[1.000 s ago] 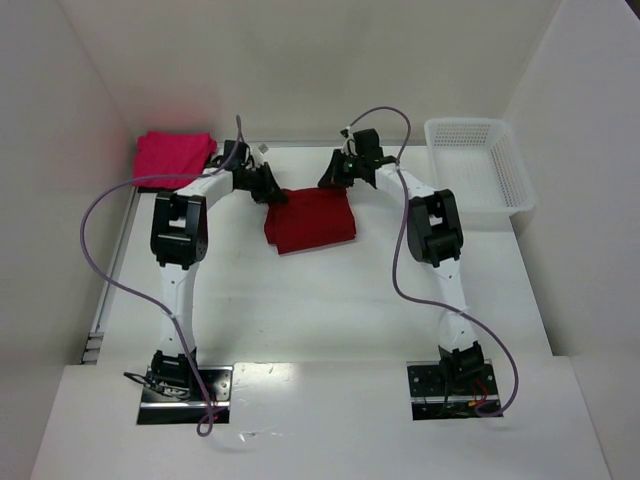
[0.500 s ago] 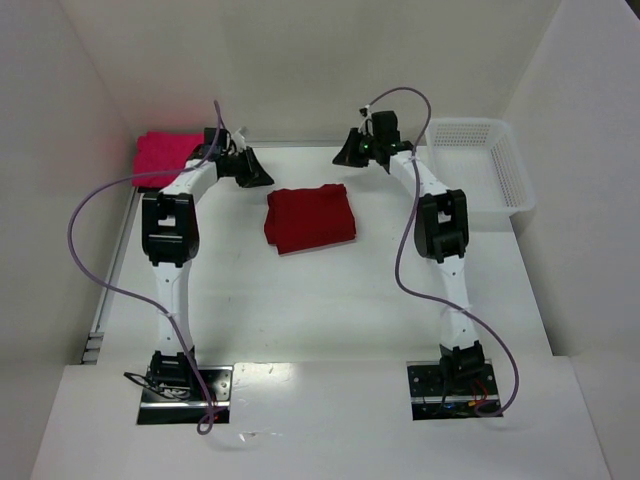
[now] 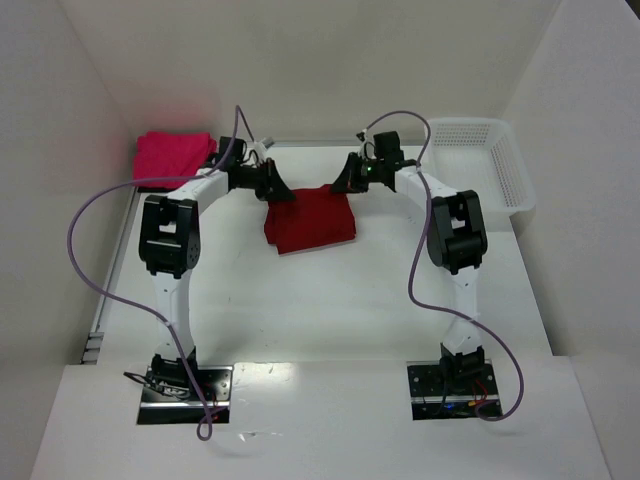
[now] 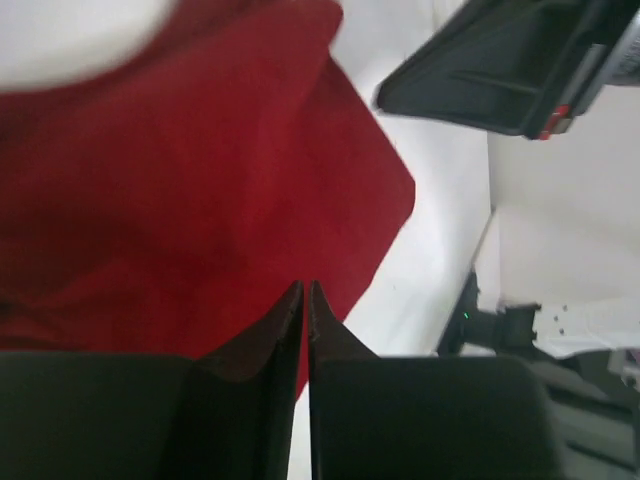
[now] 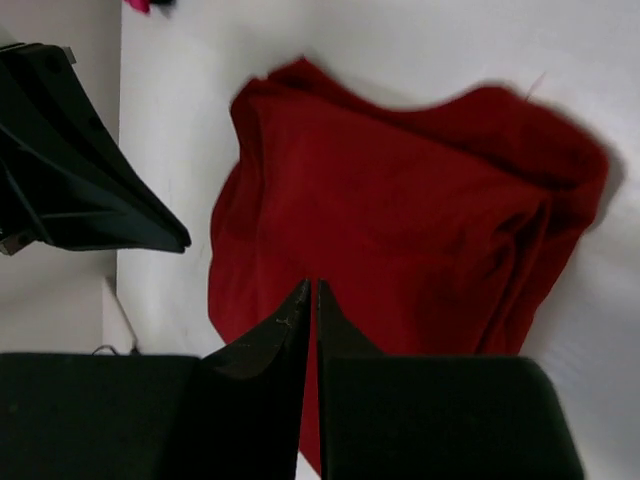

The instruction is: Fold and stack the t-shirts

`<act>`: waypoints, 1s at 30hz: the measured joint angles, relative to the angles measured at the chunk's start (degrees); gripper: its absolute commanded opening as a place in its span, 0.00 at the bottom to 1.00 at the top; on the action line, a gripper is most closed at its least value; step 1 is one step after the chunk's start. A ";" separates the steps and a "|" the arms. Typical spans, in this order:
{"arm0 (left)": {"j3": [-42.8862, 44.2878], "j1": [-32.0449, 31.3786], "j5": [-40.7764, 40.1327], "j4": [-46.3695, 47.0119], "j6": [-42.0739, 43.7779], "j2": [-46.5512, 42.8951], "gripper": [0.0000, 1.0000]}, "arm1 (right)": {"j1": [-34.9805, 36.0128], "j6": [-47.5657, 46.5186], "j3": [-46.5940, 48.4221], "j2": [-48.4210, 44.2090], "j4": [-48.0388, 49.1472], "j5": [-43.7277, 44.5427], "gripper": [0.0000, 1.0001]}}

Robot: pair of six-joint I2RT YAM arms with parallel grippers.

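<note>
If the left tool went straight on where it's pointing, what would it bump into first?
Most likely the red shirt. The left tool, shut, points right at the cloth. I can't tell how near it is.

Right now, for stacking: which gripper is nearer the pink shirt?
Left. The left gripper is right of the pink shirt; the right gripper is farther right, over the red shirt.

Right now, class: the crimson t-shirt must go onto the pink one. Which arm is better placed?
Probably left: the left tool sits by the crimson t-shirt, nearer the pink t-shirt than the right tool.
</note>
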 measured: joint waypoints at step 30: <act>13.53 3.28 -1.18 -2.47 0.39 14.21 0.08 | -0.17 0.90 23.61 21.14 -4.79 -2.12 0.07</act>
